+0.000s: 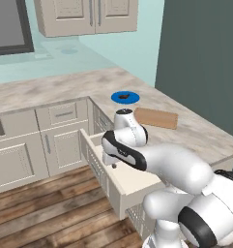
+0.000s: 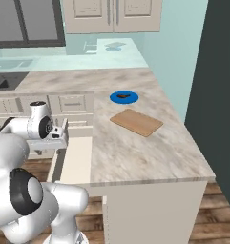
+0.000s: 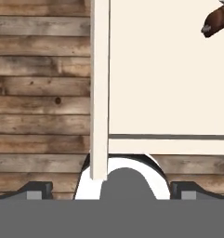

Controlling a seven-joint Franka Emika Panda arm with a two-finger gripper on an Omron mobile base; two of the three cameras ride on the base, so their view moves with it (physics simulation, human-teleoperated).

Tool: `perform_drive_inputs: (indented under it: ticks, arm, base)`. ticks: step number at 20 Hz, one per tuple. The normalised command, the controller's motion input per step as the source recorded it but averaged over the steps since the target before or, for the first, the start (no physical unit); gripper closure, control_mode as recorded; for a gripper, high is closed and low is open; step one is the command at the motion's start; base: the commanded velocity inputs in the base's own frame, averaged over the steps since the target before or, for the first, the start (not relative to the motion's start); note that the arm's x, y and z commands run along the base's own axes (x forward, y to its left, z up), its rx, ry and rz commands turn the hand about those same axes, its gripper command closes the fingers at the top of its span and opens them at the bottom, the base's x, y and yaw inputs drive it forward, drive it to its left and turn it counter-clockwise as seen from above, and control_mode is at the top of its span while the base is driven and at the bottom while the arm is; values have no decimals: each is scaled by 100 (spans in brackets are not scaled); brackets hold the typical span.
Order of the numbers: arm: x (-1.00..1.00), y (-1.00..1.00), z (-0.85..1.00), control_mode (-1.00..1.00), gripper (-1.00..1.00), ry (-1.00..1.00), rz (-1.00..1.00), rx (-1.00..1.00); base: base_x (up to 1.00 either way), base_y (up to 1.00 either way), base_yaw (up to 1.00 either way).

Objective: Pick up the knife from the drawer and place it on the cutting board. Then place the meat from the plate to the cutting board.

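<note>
Below, wood-plank floor (image 3: 39, 93) — pale open drawer (image 3: 164, 83) beside it.

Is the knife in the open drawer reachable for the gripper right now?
Probably yes: the gripper hangs open above the drawer, and the knife handle lies uncovered on its floor, off to one side.

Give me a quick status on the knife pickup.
Jaws open, empty, above the open drawer. Knife handle at the hand view's edge, untouched. Cutting board bare; meat on plate.
</note>
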Motion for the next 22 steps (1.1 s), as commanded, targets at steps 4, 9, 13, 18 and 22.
perform_drive_inputs:
  ticks: [4,9,13,18,22]
  arm:
    - [0,2,-39,-100,-100,5,0,5]
    - [0,0,-13,-100,-100,3,0,4]
    - [0,0,0,-100,-100,0,0,0]
    - [1,0,0,-100,-100,0,0,0]
    - [0,0,0,-100,-100,0,0,0]
  base:
    - [0,0,0]
    - [0,0,0]
    - [0,0,0]
    - [0,0,0]
    - [0,0,0]
